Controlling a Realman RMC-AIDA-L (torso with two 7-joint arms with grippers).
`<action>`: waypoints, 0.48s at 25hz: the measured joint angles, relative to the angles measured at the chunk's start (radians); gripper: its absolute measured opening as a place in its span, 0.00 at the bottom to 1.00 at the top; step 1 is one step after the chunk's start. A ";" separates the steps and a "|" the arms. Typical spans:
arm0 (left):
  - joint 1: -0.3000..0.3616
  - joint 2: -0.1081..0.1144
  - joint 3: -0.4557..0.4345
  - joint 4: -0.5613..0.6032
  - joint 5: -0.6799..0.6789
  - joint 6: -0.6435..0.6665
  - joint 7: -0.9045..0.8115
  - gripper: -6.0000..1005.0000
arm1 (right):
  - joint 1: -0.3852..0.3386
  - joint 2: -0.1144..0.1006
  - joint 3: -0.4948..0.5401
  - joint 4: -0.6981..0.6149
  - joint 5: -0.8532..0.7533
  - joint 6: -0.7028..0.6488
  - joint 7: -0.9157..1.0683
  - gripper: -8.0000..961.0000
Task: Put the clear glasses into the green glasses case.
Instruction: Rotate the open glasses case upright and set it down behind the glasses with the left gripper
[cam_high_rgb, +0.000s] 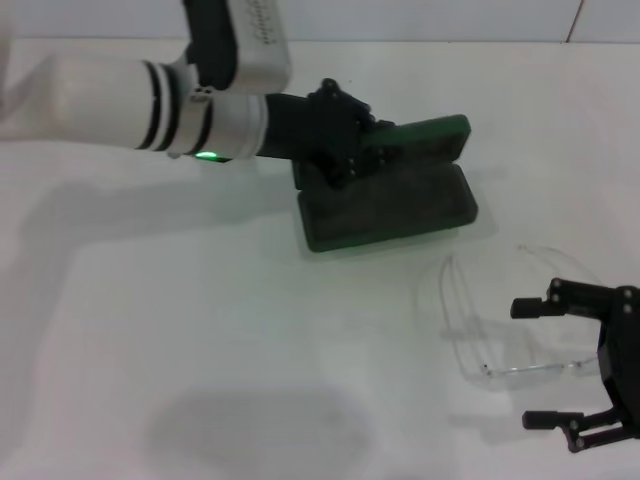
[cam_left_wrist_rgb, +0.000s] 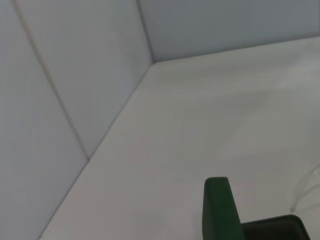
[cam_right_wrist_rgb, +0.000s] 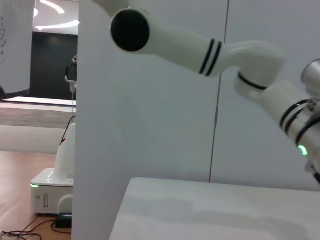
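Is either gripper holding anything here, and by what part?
The left gripper is at the green glasses case lid; grip unclear. The right gripper holds nothing.

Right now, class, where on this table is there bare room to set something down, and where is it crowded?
Bare: the table in front of the left hand and green glasses case. Crowded: the clear glasses lie between the case and the open right hand.

Green glasses case (cam_high_rgb: 390, 205) lies open, lid raised; clear glasses (cam_high_rgb: 505, 315) rest unfolded near it, apart.
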 joint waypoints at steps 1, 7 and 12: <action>-0.021 0.000 0.002 -0.023 0.000 -0.001 0.015 0.20 | -0.004 0.002 0.000 0.000 -0.001 0.000 -0.003 0.89; -0.064 -0.006 0.008 -0.066 -0.001 -0.024 0.063 0.20 | -0.014 0.004 0.000 0.001 -0.009 -0.002 -0.017 0.88; -0.059 -0.007 0.012 -0.073 -0.001 -0.026 0.102 0.20 | -0.014 0.005 0.001 0.001 -0.014 -0.002 -0.025 0.88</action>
